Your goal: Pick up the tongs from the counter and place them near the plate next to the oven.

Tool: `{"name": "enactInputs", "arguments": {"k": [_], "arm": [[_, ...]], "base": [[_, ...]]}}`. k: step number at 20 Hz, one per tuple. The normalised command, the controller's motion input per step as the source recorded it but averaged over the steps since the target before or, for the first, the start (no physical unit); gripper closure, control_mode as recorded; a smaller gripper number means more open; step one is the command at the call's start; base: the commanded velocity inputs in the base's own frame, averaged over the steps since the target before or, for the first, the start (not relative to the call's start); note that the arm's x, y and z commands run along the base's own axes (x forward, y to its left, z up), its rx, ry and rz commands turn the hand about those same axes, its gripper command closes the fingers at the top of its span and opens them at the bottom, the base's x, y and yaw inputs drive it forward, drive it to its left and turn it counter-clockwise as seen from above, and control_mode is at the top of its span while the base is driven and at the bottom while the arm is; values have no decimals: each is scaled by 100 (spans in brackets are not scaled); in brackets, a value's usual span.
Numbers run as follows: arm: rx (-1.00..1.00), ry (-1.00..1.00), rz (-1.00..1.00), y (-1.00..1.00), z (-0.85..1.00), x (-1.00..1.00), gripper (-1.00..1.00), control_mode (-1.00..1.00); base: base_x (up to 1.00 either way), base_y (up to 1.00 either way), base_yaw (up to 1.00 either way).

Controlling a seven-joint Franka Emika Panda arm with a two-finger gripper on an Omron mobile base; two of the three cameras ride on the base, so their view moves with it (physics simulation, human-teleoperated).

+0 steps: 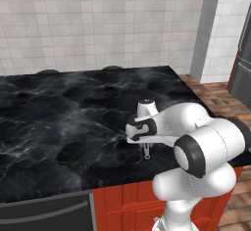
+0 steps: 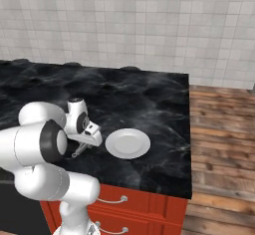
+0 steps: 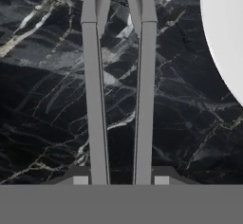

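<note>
Grey metal tongs [image 3: 118,90] – two thin arms, just above black marbled counter [image 2: 149,94]; white plate [image 2: 127,143] near.

Arm bent low over desk [image 2: 149,94], black with white veining. Gripper [image 2: 81,148] points down near front edge, closed on tongs [image 2: 78,151]; grey tip shows below hand. Plate [image 2: 127,143], white, round, flat on desk just right of gripper. Red cabinet fronts [image 2: 144,204] below. Wood floor [image 2: 221,144] at right.

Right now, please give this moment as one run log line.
gripper: shut on tongs | tongs: just above counter, beside plate | release: not yet
</note>
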Motion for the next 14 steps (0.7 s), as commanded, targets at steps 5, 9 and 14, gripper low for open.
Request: {"name": "enactInputs", "arguments": {"k": [5, 9, 14], "arm": [[0, 0, 0, 0, -15, 0, 100, -100], [0, 0, 0, 0, -13, 3, 100, -100], [0, 0, 0, 0, -7, 11, 100, -100]], "base": [[0, 0, 0], [0, 0, 0], [0, 0, 0]]}}
